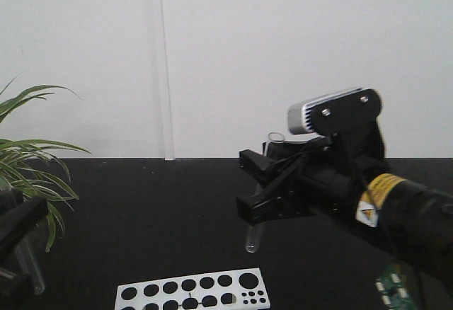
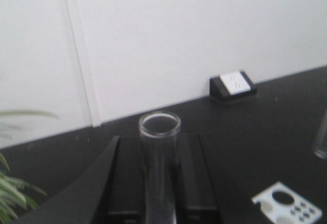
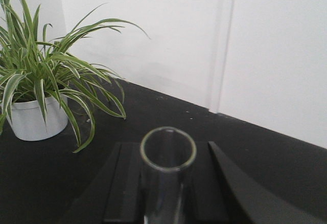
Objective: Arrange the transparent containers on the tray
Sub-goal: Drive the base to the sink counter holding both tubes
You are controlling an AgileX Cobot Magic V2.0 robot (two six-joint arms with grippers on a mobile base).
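Observation:
My right gripper (image 1: pixel 262 185) is shut on a transparent container (image 1: pixel 253 239), a clear glass tube held above the black table. Its rim (image 1: pixel 276 138) sticks out above the black fingers. In the right wrist view that tube (image 3: pixel 168 183) stands between the two fingers (image 3: pixel 127 183), open rim toward the camera. My left gripper (image 2: pixel 159 142) is shut on a second clear tube (image 2: pixel 159 127), seen at the lower left of the front view (image 1: pixel 30 264). The tray is the white rack with round holes at the front edge.
The white rack with round holes (image 1: pixel 192 292) lies at the front edge, its corner in the left wrist view (image 2: pixel 286 208). A potted striped plant (image 3: pixel 36 116) stands at the left (image 1: pixel 28 161). A black block with a white label (image 2: pixel 232 86) sits by the wall.

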